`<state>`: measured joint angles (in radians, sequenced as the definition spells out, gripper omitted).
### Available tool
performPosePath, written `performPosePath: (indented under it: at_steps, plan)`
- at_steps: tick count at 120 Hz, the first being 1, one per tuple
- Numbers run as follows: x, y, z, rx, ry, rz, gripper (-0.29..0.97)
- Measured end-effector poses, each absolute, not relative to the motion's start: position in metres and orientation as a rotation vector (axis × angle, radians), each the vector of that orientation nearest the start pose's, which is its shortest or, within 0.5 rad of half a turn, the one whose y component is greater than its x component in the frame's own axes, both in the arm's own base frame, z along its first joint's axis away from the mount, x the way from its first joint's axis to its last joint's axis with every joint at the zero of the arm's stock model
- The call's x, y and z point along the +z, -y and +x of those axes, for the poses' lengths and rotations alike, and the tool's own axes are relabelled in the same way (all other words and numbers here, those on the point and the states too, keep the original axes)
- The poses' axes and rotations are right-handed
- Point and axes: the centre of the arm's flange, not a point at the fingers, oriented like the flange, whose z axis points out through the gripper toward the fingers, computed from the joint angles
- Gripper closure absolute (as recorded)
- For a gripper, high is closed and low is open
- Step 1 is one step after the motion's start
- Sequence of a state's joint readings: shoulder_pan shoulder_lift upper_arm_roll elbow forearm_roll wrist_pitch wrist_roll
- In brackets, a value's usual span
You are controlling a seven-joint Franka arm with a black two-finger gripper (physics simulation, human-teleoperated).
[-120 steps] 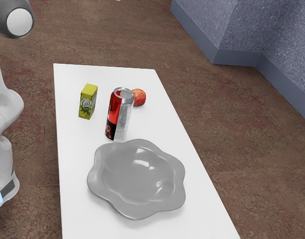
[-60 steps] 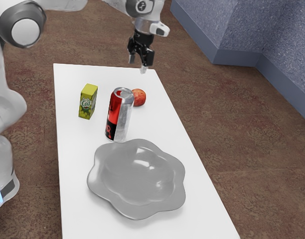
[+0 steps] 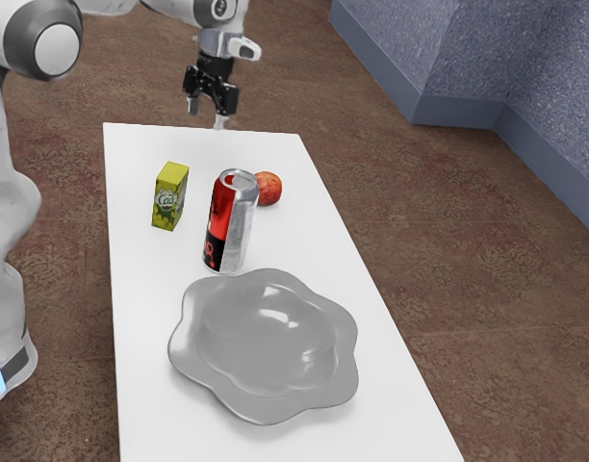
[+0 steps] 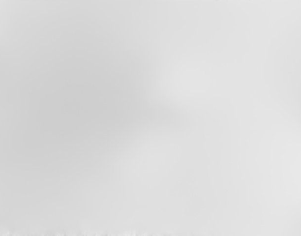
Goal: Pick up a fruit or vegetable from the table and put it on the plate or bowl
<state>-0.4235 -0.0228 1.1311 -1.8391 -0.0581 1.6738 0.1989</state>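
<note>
Here, the black gripper (image 3: 206, 109) is shown open and empty over the far edge of the white table (image 3: 140, 260), well apart from the red apple (image 3: 268, 188) just beside the soda can (image 3: 227, 223), so a descent from above is advised, the can being avoided.

Exterior view: bright, even, diffuse light, apparently from overhead. The plate (image 3: 264, 344) carries soft pale highlights across its hollow and wavy rim, with a thin, soft-edged shadow under its near rim. The table (image 3: 140, 289) around the plate renders near-pure white. The can (image 3: 227, 221) behind the plate shows a glossy streak down its side. The floor (image 3: 468, 241) beside the plate is matte and mottled. Wrist view: flat pale grey wash with a faint darker gradient.
</note>
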Motion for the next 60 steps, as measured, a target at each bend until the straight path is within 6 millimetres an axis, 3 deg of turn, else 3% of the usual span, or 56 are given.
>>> performPosePath:
  at_steps: [14, 36, 60]
  plan:
    - [0.514, -0.327, 0.433, 0.178, 0.721, -3.177, 0.02]
    - [0.513, -0.234, 0.489, 0.199, 0.376, -3.218, 0.02]
    - [0.502, -0.16, 0.52, 0.265, 0.123, -3.171, 0.02]
